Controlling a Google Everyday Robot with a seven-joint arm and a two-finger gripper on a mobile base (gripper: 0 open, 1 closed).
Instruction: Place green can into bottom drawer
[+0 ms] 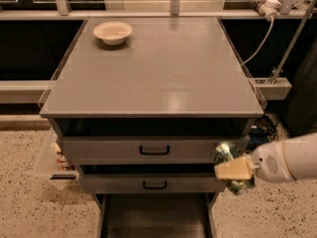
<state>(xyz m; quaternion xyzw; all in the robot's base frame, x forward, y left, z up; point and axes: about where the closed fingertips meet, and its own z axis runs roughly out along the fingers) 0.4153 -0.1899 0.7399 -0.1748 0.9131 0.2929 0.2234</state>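
In the one camera view, my hand (235, 170) is out at the right front corner of the grey cabinet, level with the two handled drawers. It is clamped on the green can (227, 152). One cream, blocky finger (233, 169) lies across the can's side; the other finger is hidden behind it. The can is a small metal cylinder with mottled green and white print, glossy where the light catches it, and it is tilted in my grip. It hangs in the air just off the cabinet's right edge, above and to the right of the bottom drawer (153, 221), not in it.

That drawer is pulled out at the bottom of the frame: a wide, dark grey tray with a flat matt floor and thin upright side walls. Above it, the middle drawer (124, 184) and the top drawer (114, 150) are flat grey fronts, each with a dark bar handle at its centre.

My arm (292, 158) is a smooth white rounded shell coming in from the right.

The tabletop (163, 78) is a smooth grey slab with a soft sheen. A shallow, round cream bowl (113, 32) sits near its far left corner. The floor (29, 207) is speckled, terrazzo-like.
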